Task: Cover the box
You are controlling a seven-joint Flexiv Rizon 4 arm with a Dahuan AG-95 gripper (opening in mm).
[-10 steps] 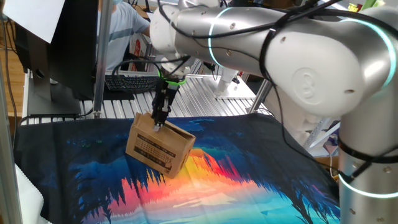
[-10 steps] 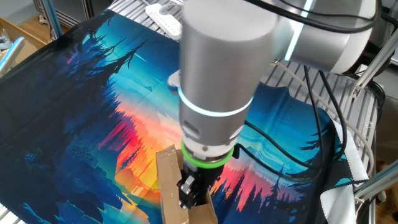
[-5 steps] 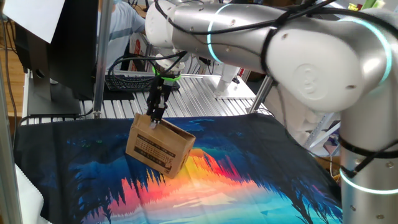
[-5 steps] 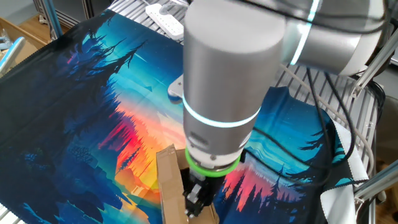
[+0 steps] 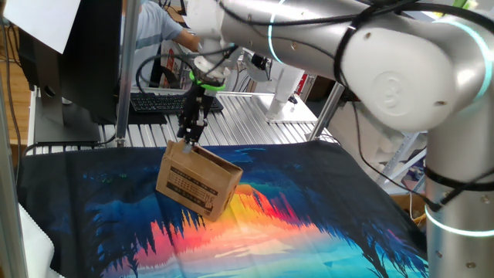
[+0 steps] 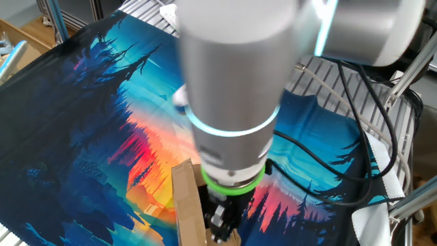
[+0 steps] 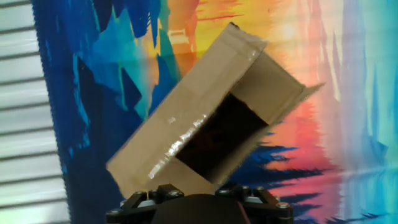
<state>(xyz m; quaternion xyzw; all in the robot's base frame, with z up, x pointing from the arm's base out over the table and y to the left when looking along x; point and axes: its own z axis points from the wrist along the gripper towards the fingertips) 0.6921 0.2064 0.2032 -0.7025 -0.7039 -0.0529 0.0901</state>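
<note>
The box [image 5: 197, 183] is small, brown corrugated cardboard with black print on its long side. It stands tilted on the colourful cloth [image 5: 309, 216]. In the hand view the box [image 7: 186, 106] has its top open, with a dark inside and flaps spread outward. My gripper [image 5: 187, 141] points down at the box's back left top edge, with its fingers well apart and nothing between them. In the other fixed view the arm hides most of the box [image 6: 186, 205], and the gripper [image 6: 218, 224] sits right beside it. The hand view shows only the gripper's base, not the fingertips.
A keyboard [image 5: 158, 102], a dark monitor [image 5: 77, 62] and a metal pole [image 5: 123, 69] stand behind the cloth on the slatted metal table [image 5: 255, 123]. A person in a blue shirt [image 5: 158, 31] sits at the back. The cloth's edge shows in the hand view [image 7: 50, 124].
My gripper has moved up and to the left, a little, still at the box's back left edge. The box has stayed in place.
</note>
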